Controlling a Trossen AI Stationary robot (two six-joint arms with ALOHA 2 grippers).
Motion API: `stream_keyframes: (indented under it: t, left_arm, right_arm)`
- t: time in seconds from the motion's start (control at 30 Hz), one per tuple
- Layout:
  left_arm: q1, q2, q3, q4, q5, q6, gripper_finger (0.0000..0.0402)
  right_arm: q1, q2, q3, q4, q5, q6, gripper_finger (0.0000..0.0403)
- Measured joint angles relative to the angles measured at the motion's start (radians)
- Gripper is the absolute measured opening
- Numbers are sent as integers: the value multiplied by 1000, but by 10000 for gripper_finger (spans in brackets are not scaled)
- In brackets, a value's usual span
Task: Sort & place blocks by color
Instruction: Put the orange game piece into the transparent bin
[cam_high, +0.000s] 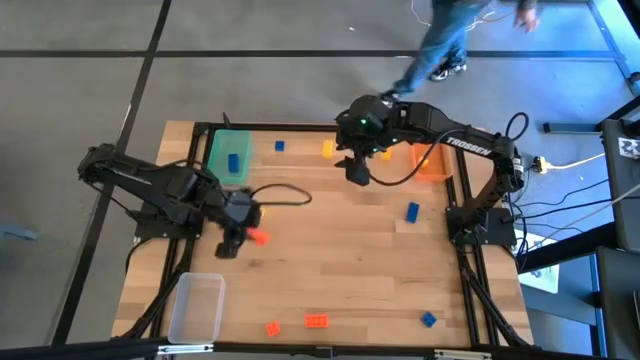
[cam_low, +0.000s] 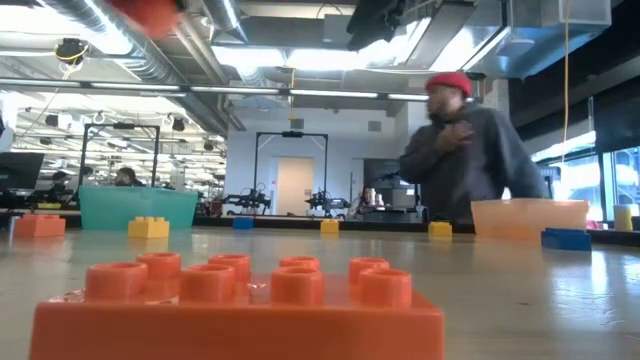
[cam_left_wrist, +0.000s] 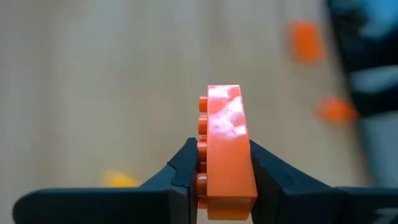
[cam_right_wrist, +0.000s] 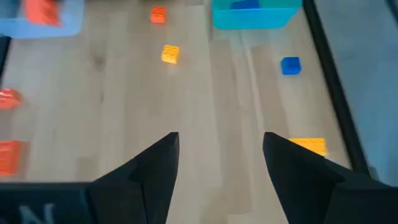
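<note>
Left gripper (cam_left_wrist: 227, 171) is clamping a glossy red-orange studded brick (cam_left_wrist: 227, 149) above the wooden table (cam_high: 340, 260); right gripper (cam_right_wrist: 221, 155) is hovering partly open, empty, beside the orange tray (cam_high: 436, 165).

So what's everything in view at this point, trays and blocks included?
Blue blocks: four; one in the green tray, three loose.
Red-orange blocks: three; two near the front edge, one held.
Yellow block: at least one; back centre.
Green tray: one; back left.
Orange tray: one; back right.
Clear tray: one; front left.
Person: one; beyond the table.
Left hand: shut on a red-orange block.
Right hand: open, above back centre.
</note>
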Motion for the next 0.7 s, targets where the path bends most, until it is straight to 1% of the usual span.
stream_keyframes:
  t: [0.07,0.13,0.2,0.27,0.5,0.63,0.7]
  left_arm:
    - [-23,-3,0,-58,114,-155,81]
    - [-56,-3,0,-146,201,-315,81]
    - [-107,0,0,-224,266,-461,81]
    - [-166,16,0,-263,310,-574,81]
    - [-382,74,0,-195,314,-934,81]
    - [-485,134,0,-162,212,-1075,81]
    - [-524,172,0,-163,187,-1118,81]
  right_arm:
    - [-3,0,0,0,14,-24,231]
    - [-4,0,0,1,15,-49,231]
    - [-4,0,0,1,15,-75,231]
    - [-4,0,0,1,15,-99,231]
    - [-4,0,0,4,15,-152,232]
    - [-4,0,0,5,15,-155,232]
    - [-4,0,0,5,15,-155,232]
